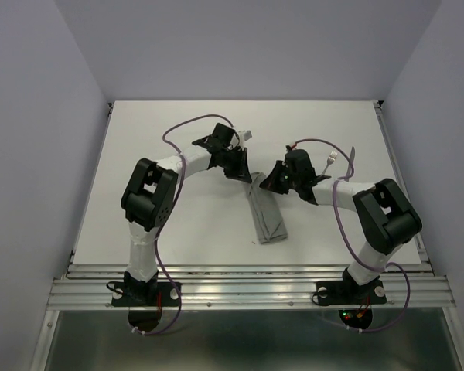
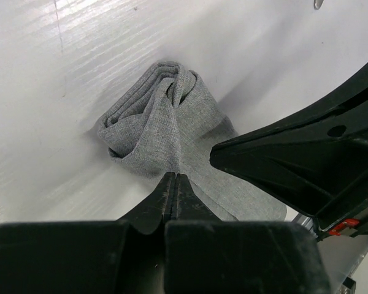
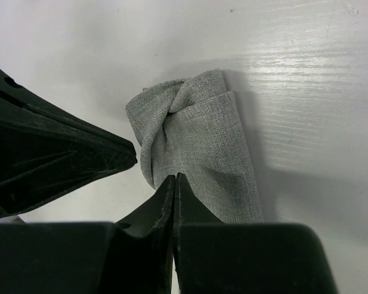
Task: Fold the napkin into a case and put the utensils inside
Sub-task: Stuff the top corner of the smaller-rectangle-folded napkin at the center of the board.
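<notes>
**Meanwhile, two closed end effectors are meeting over one end of the napkin (image 1: 269, 222)**

From the top external view, the left end effector (image 1: 240, 171) and the right end effector (image 1: 272, 184) are hanging just beside each other over the white desk (image 1: 193, 224). The napkin is lying as a narrow folded strip, running from beneath their tips back toward the arm bases.

At the left wrist, the fingers are pressing tightly together with no gap. Their tips are hovering over the grey cloth, which is bunching into twisted folds just ahead of them. The right end effector is reaching in from the right, its tip close beside.

At the right wrist, the fingers are likewise pressing fully together and hovering over the cloth. The twisted folds are rising just ahead of the tips, and the left end effector is pointing in from the left.
</notes>
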Controlling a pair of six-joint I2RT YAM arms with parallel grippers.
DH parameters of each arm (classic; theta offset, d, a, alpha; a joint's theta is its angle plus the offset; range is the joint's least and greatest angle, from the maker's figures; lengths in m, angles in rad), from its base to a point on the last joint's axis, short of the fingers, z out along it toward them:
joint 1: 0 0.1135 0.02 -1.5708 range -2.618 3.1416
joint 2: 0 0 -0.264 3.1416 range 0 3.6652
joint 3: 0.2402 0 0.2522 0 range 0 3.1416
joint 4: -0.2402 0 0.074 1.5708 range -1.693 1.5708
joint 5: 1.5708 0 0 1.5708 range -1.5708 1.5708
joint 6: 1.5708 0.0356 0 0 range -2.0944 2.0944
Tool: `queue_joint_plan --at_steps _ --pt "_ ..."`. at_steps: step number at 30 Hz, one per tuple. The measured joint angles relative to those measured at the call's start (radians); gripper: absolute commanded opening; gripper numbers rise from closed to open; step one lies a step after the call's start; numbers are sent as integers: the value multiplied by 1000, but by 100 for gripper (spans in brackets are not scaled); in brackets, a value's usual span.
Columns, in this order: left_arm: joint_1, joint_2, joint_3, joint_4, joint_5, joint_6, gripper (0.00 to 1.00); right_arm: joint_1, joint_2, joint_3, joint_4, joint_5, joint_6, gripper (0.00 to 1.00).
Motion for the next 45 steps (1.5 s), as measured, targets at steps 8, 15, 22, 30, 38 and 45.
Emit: queue_joint_plan --at_steps 8,15,22,30,38,45 --pt "-5 37 0 10 19 3 0 0 62 35 -11 1 -6 1" --pt "-10 70 0 33 35 2 0 0 98 82 -12 2 -6 1" --pt "-11 82 -16 65 43 -8 0 0 127 122 -11 21 -6 1" --pt "-11 82 -17 73 43 -11 0 0 183 153 -11 39 -3 1" --pt "-11 82 -18 73 43 -15 0 0 183 154 -13 56 -7 1" --pt "-11 66 -11 44 40 -21 0 0 65 102 -67 55 -60 19"
